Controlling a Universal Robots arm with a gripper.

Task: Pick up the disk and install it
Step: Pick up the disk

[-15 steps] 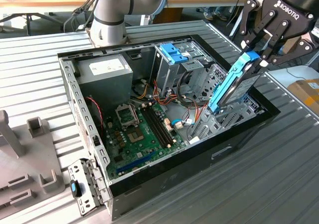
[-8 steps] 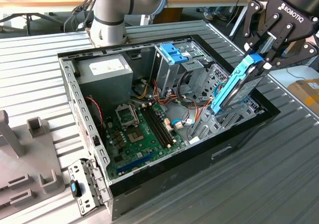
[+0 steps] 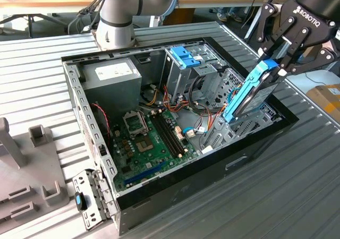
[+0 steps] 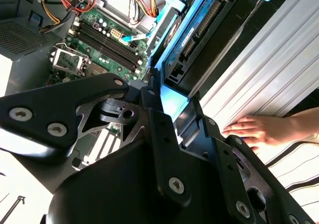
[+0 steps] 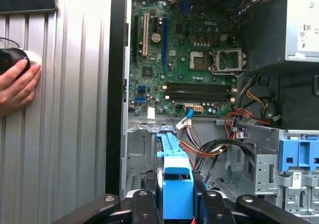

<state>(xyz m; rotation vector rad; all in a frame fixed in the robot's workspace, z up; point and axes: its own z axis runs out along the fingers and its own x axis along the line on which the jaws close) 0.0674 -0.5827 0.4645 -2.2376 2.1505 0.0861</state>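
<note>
The disk is being gripped by its blue end tab in the clenched hand, tilted steeply with its lower end held over the open computer case toward the exterior view's right. The slant is probably being used to line the rails up with a bay. Flat dark slab, glossy blue plastic rails. The black sheet-metal case is resting on the ribbed grey desk.

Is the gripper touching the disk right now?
Touching. In the exterior view the gripper clamps the blue top end of the disk, holding it tilted over the case.
</note>
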